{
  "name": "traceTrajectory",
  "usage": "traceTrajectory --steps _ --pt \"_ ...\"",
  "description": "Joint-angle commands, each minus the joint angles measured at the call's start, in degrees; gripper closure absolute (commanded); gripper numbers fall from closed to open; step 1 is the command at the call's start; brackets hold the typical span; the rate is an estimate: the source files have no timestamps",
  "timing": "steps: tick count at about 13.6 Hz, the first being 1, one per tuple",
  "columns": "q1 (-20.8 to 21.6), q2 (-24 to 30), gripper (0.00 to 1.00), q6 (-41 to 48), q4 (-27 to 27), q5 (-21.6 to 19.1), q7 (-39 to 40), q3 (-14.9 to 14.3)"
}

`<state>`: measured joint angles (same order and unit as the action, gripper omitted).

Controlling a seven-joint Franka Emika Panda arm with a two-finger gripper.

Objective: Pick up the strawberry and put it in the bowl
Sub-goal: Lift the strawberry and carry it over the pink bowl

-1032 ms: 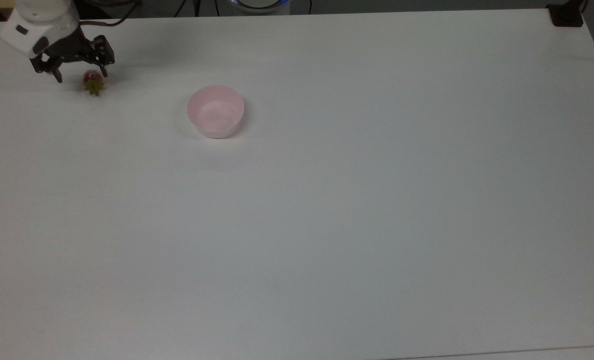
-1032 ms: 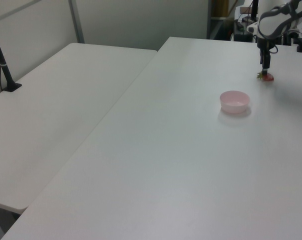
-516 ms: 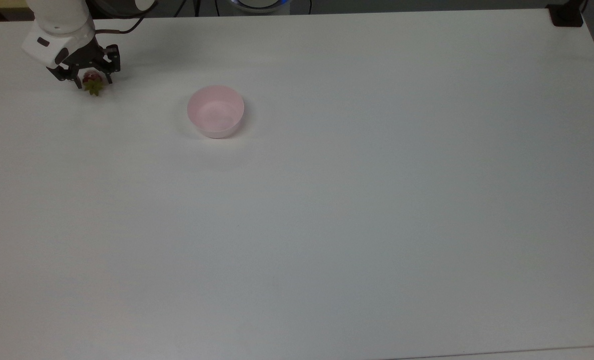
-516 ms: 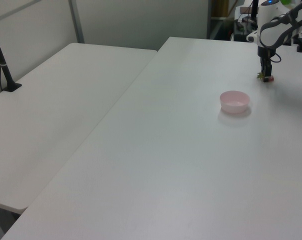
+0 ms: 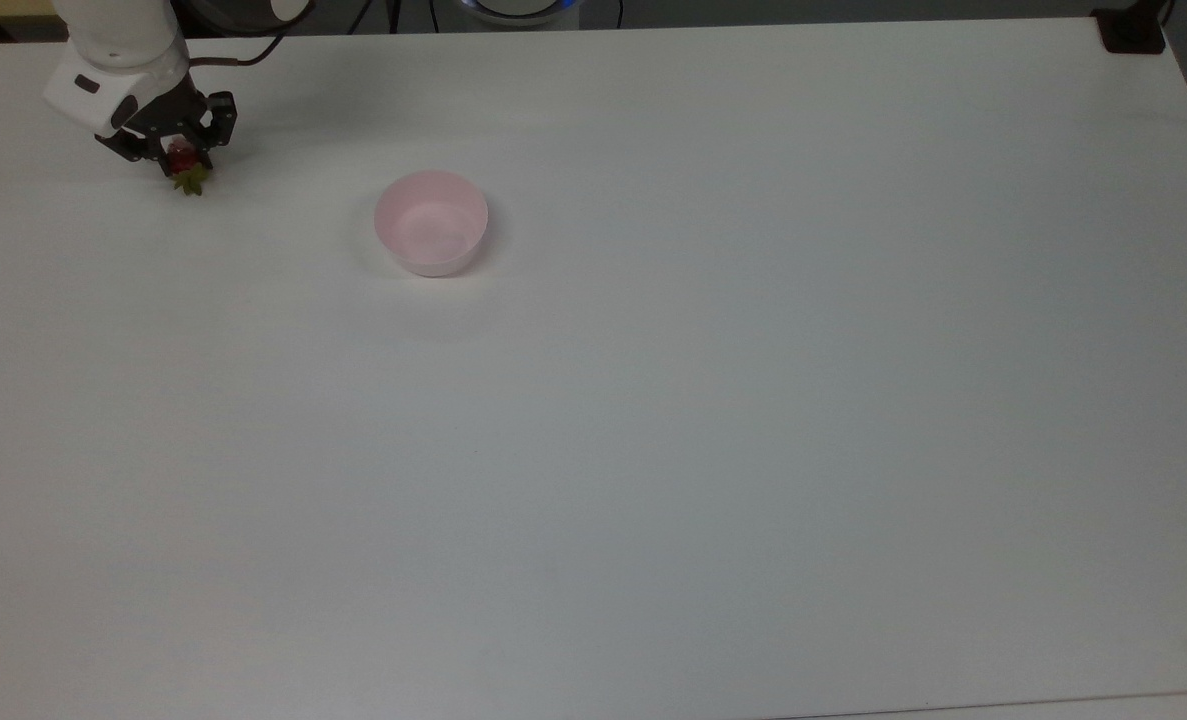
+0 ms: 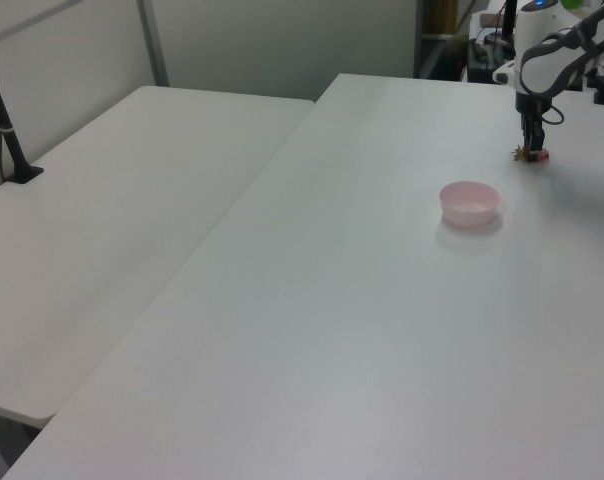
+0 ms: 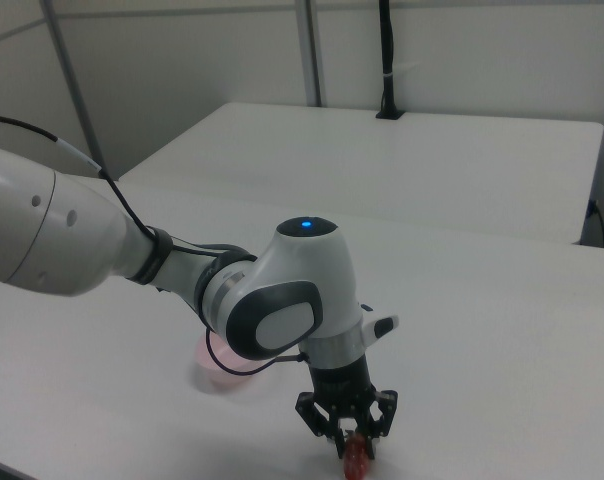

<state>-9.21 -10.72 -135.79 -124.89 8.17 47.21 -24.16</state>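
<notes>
My end effector (image 5: pixel 182 160) sits at the top view's upper left, fingers closed around the strawberry (image 5: pixel 186 166) on the white bench (image 5: pixel 653 400). Pink bowl (image 5: pixel 431 222) stands apart, right of it, empty.

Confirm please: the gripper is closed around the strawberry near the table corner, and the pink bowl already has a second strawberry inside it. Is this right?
Not quite. The bowl is empty; the top view shows only its plain pink inside. The rest holds: the gripper is closed around the strawberry near the table corner, at the top view's upper left.
</notes>
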Motion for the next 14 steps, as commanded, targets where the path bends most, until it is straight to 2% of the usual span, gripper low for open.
traceTrajectory --steps 1,3,6,9,10,14 --pt "0.5 1.7 0.79 0.8 -0.3 1.0 1.2 -0.5" --pt "1.1 2.7 0.79 6.4 3.6 0.8 0.5 -0.1" --pt "3.5 2.7 0.79 16.7 12.8 -0.1 -2.3 1.8" --pt "4.5 2.5 0.79 22.9 18.9 -1.6 -8.0 8.0" --pt "5.2 2.5 0.79 23.3 19.1 -1.9 -11.1 10.9" --pt "6.1 2.0 0.79 23.9 18.3 -1.9 -19.2 18.9"
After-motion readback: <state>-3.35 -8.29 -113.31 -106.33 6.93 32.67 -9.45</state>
